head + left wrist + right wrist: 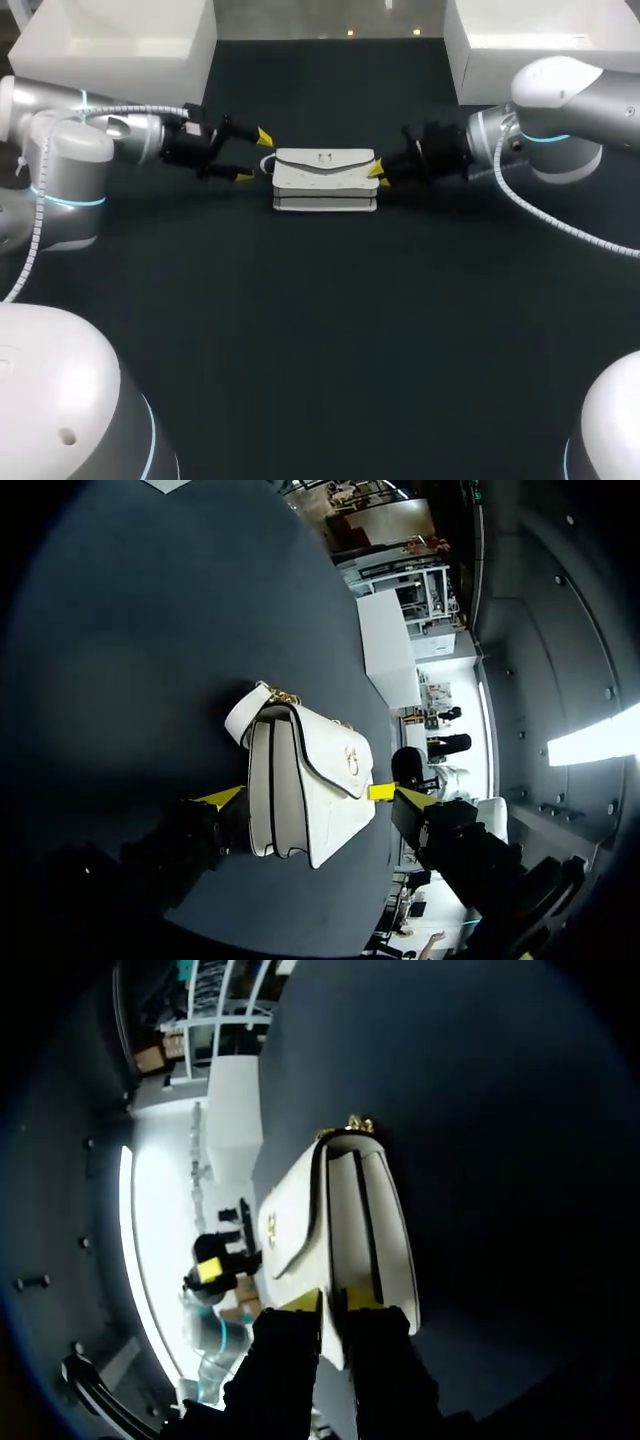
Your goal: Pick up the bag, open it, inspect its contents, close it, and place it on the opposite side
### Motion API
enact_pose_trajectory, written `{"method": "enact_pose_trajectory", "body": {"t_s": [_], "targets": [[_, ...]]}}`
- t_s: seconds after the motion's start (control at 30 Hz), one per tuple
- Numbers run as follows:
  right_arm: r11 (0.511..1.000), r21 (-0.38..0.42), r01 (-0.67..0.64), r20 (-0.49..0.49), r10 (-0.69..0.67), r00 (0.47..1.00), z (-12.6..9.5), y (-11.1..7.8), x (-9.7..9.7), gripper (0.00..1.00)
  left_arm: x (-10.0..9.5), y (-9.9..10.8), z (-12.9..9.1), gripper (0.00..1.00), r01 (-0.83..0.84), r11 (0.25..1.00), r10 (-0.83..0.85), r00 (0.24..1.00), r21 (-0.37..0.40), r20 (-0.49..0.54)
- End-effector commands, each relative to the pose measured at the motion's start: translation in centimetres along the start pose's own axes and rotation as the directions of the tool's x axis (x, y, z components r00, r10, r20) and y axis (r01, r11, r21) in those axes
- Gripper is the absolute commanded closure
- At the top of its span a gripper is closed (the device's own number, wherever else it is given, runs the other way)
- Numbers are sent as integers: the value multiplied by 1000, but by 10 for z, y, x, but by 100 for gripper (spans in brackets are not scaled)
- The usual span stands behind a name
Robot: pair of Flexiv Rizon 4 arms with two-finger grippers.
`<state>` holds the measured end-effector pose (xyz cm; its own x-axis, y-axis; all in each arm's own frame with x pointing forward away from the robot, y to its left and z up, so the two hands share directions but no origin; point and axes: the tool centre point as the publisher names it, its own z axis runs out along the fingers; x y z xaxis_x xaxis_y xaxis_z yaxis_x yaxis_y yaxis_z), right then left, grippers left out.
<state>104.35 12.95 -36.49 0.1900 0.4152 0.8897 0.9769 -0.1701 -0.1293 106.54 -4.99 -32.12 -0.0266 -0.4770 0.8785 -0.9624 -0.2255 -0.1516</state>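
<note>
pick-up step: the bag (325, 180) sits upper middle in the head view. my right gripper (379, 177) seems pinched on its end; my left gripper (253, 156) gapes just beside it and should close in next.

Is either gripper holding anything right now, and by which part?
The right gripper looks pinched on the white bag at its near end; the left gripper is open, holding nothing.
</note>
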Motion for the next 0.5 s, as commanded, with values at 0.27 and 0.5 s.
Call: {"method": "enact_pose_trajectory", "body": {"t_s": [0.27, 0.5], "targets": [[997, 68, 34, -62, -30, 998, -1, 3, -3, 75, -5, 2, -7, 0, 6, 1000, -6, 999, -2, 33], [995, 93, 38, -61, -32, 998, 2, 5, -3, 81, -7, 2, -9, 0, 8, 1000, -8, 999, -1, 44]]}}
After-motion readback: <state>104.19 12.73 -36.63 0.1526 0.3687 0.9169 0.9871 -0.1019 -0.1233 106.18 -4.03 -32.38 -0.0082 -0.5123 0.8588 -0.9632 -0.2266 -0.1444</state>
